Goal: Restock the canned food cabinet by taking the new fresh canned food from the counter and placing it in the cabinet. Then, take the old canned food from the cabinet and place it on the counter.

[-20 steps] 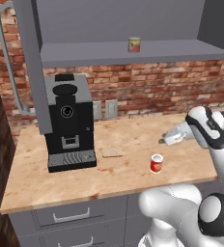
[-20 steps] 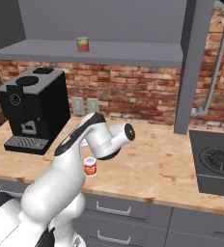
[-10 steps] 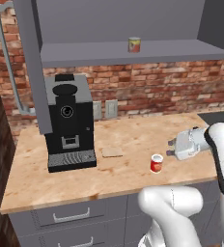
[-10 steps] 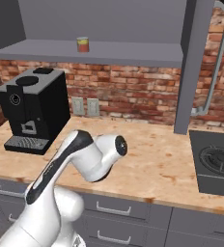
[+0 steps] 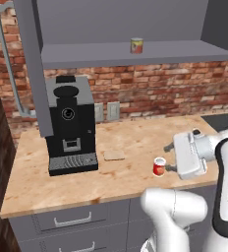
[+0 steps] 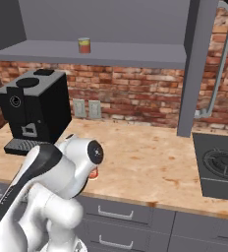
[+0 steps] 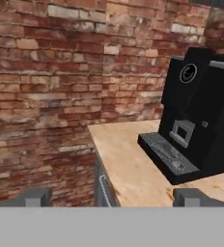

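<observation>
The yellow-orange can with a grey lid (image 5: 136, 45) stands on the grey shelf of the cabinet (image 5: 86, 55), also seen as the can (image 6: 84, 45). A small red can with a white rim (image 5: 159, 167) stands upright on the tan counter (image 5: 126, 140) near its front edge. My gripper (image 5: 167, 158) is open just right of the red can, level with it, fingers pointing left and nothing between them. In the right base view my arm hides most of the red can (image 6: 94, 173). In the hand view the gripper (image 7: 114, 198) has its tips far apart.
A black coffee machine (image 5: 69, 123) stands at the counter's left, with wall outlets (image 5: 106, 112) behind and a small flat tan patch (image 5: 115, 155) beside it. A dark stove top (image 6: 219, 165) lies at the right end. Grey drawers (image 6: 116, 214) run below.
My hand has come down from above the counter's right part to the red can's height and closer to it. Both cans have stayed put.
</observation>
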### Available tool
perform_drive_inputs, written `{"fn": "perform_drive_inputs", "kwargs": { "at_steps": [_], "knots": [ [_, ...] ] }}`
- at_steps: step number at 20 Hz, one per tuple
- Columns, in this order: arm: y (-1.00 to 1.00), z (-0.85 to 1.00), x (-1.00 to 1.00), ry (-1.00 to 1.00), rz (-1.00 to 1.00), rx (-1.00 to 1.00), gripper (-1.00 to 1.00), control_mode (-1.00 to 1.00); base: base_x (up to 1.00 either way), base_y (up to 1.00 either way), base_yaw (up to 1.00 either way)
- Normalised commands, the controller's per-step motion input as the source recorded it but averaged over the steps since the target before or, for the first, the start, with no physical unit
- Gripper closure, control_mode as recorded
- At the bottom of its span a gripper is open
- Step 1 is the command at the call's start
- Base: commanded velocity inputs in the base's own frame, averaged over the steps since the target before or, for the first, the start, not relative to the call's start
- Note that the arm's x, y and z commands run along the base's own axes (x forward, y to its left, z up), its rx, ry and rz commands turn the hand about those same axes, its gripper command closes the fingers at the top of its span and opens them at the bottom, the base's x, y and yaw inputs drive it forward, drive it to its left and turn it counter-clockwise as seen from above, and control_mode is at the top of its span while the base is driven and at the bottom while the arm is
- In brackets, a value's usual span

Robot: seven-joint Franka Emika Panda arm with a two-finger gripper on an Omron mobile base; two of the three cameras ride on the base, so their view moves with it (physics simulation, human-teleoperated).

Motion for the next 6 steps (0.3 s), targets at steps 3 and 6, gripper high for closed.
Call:
{"fn": "perform_drive_inputs", "kwargs": {
  "at_steps": [3, 6],
  "knots": [
    [0.11, -0.34, -0.33, -0.38, 0.00, -0.27, -1.00, -1.00, 0.00, 0.00, 0.00],
    [0.10, -0.56, -0.33, -0.43, 0.00, -0.41, -1.00, -1.00, 0.00, 0.00, 0.00]
  ]
}}
